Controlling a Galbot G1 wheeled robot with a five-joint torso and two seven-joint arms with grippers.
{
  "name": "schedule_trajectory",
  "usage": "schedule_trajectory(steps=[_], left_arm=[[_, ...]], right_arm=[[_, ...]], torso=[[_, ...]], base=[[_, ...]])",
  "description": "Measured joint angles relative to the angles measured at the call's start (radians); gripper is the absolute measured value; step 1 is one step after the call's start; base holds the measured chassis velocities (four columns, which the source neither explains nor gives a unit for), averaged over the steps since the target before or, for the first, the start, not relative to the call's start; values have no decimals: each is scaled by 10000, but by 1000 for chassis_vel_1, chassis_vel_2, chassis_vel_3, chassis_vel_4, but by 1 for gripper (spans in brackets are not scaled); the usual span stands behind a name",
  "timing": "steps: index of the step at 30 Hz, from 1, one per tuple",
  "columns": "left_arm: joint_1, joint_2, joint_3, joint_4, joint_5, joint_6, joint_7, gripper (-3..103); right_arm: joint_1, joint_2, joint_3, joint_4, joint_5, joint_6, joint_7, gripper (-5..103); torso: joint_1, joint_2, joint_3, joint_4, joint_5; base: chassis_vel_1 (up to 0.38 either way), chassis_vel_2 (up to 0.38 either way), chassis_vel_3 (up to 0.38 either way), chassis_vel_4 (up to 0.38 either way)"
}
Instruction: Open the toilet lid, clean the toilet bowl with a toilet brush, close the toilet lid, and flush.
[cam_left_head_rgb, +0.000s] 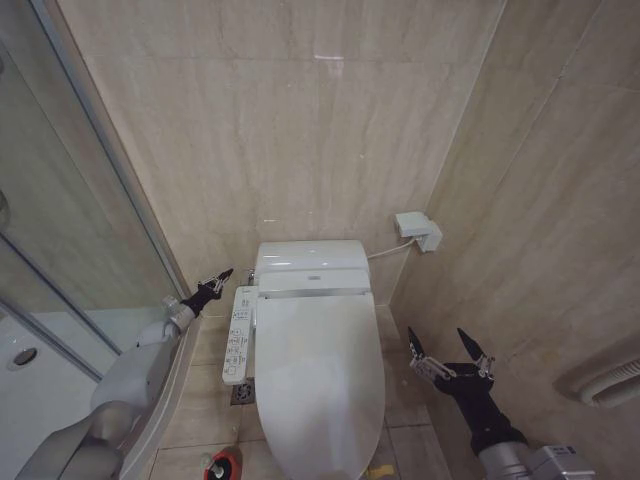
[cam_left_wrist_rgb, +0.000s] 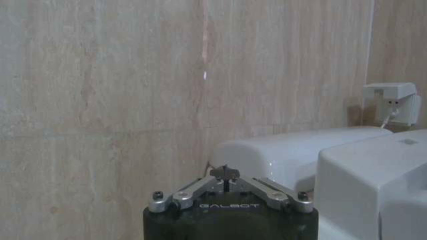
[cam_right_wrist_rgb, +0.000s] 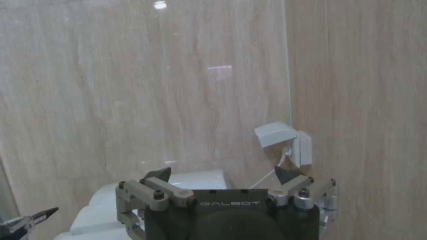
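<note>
Beige marble-look wall tiles (cam_left_head_rgb: 300, 110) close in a narrow corner, with a glass shower screen (cam_left_head_rgb: 60, 250) on the robot's left. Between them stands the toilet, its toilet lid (cam_left_head_rgb: 320, 375) down flat over the toilet bowl, so the basin itself is hidden beneath it. A slim button panel (cam_left_head_rgb: 240, 335) runs along the lid's left side, and a white wall socket box (cam_left_head_rgb: 418, 230) with a cable sits on the wall to the right of the tank (cam_left_head_rgb: 308, 255).

The left gripper (cam_left_head_rgb: 222, 277) hangs beside the tank's left end, just above the top of the button panel, its fingers pressed together and holding nothing. The right gripper (cam_left_head_rgb: 449, 348) hovers off the lid's right edge, fingers spread wide and empty.

Judging from this, the clenched left gripper sits close enough to the panel that a small drift could press a button unintentionally. The right arm works in a tight gap between the lid and the side wall, so a wide swing could scrape the tiles or snag the socket cable.

The toilet brush (cam_left_head_rgb: 222, 465) is cut off at the head view's lower edge: a red holder and a dark top are all that can be made out, and its handle cannot be traced. The lid's front edge is also cropped, so any loop tag there cannot be confirmed.
</note>
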Motion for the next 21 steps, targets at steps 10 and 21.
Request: schedule_trajectory(steps=[10, 21], left_arm=[[216, -67, -181, -90, 32, -2, 90, 0], [393, -136, -326, -89, 118, -10, 168, 0]], right_arm=[[0, 0, 0, 0, 0, 0, 0, 100], [0, 0, 0, 0, 0, 0, -1, 100]], torso=[[-1, 0, 0, 0, -1], [0, 0, 0, 0, 0]], base=[[0, 0, 0, 0], [-35, 14, 38, -16]])
